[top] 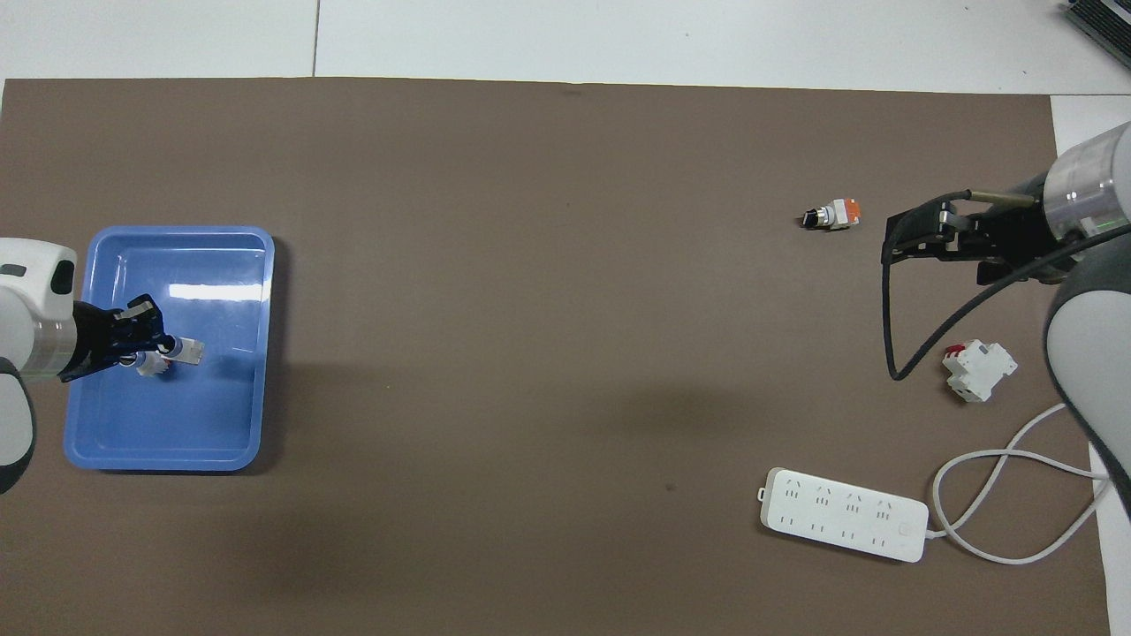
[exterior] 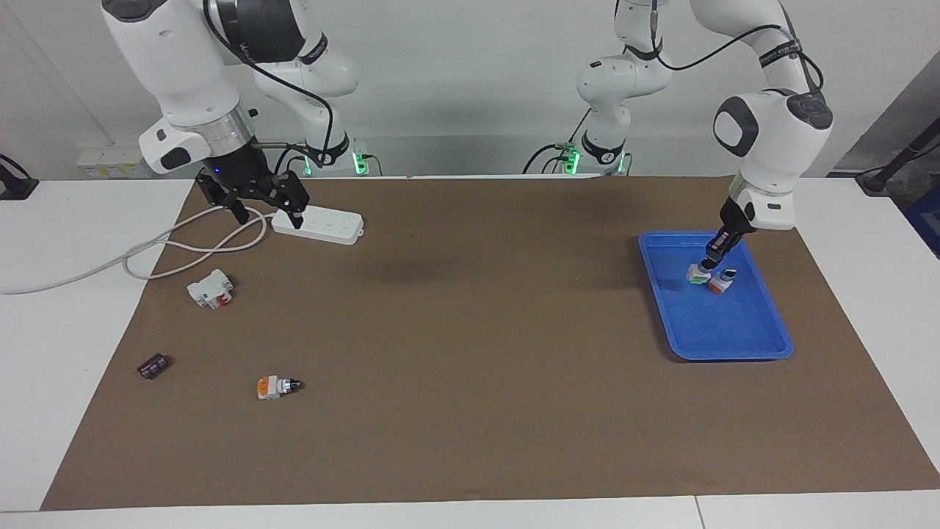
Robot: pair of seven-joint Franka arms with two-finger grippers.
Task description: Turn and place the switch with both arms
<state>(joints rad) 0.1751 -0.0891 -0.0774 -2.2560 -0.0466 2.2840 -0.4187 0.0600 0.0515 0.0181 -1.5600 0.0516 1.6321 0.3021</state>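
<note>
A switch (exterior: 277,386) with an orange end and a black knob lies on its side on the brown mat, toward the right arm's end; it also shows in the overhead view (top: 832,215). Two more switches are at the blue tray (exterior: 734,330) toward the left arm's end: one with a green base (exterior: 698,276), held above it, and one with an orange base (exterior: 722,282), in it. My left gripper (exterior: 710,262) is above the tray (top: 221,424) and is shut on the top of the green-based switch (top: 152,365). My right gripper (exterior: 269,220) hangs open and empty high above the mat near the lying switch; it also shows in the overhead view (top: 891,240).
A white-and-red breaker block (exterior: 211,287) lies on the mat, nearer to the robots than the lying switch. A dark chip (exterior: 153,365) lies by the mat's edge. The white power strip (top: 844,526) and its looping cable (exterior: 183,250) lie close to the right arm's base.
</note>
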